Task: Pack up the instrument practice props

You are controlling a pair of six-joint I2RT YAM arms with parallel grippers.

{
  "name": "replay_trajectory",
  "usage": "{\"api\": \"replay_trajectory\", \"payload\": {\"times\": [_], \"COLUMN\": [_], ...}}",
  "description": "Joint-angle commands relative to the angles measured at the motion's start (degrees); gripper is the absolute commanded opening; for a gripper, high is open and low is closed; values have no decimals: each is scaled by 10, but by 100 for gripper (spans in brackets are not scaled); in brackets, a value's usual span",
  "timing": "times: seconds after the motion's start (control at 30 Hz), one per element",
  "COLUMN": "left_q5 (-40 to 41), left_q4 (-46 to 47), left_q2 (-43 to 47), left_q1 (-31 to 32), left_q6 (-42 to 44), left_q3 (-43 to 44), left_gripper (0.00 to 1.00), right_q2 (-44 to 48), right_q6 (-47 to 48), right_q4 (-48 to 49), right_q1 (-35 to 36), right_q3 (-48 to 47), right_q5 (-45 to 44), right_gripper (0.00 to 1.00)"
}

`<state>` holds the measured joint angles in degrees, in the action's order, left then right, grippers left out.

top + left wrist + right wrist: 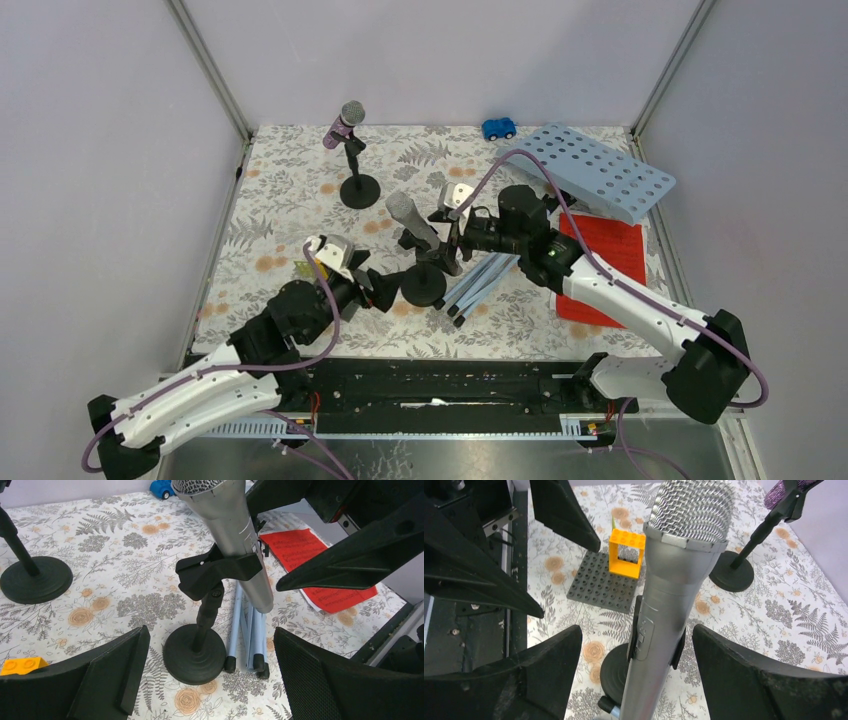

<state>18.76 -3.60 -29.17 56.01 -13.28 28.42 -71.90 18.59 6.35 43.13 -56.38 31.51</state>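
Note:
The silver microphone [408, 216] stands clipped in its black round-based mount [424, 284] mid-table. My right gripper [636, 642] is open, with a finger on each side of the microphone body [674, 590] and a gap on both sides. My left gripper [210, 680] is open just to the left of the mount, touching nothing. The purple microphone [345, 125] sits in the second mount [360, 190] at the back. The pale-blue perforated holder [598, 170] lies at the back right, its tripod legs [485, 283] beside the silver microphone's mount. A red music sheet [605, 265] lies under my right arm.
A small blue toy car [498, 128] stands at the back edge. An orange brick [626, 552] stands on a dark grey studded plate [596, 585] near my left arm. Grey walls and metal posts close the table on three sides.

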Motion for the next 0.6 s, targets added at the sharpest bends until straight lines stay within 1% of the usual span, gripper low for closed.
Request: {"api": "replay_trajectory", "payload": {"times": [0.0,0.07,0.17,0.33,0.43,0.47,0.57], "left_q5": [-16,-12,-4,-2,-4,-2,11], "left_q4": [74,66,56,40,39,40,44], "left_q2": [22,27,29,19,16,16,16], "left_q1": [-1,-1,-1,-1,-1,-1,-1], "left_q6": [8,8,6,1,-4,-5,-9], "left_q3": [-6,-5,0,5,4,4,0], "left_gripper": [99,99,99,99,99,99,99], "right_q2": [9,3,-8,-24,-41,-45,-54], "right_q6": [-90,-126,-155,-161,-157,-154,-146], "right_q4": [90,112,132,147,145,145,148], "right_q1": [2,2,3,6,7,8,9], "right_q3": [19,23,32,48,45,42,38], "right_q5": [-26,-41,-43,-67,-68,-69,-71], "right_gripper": [87,86,85,84,81,78,59]}}
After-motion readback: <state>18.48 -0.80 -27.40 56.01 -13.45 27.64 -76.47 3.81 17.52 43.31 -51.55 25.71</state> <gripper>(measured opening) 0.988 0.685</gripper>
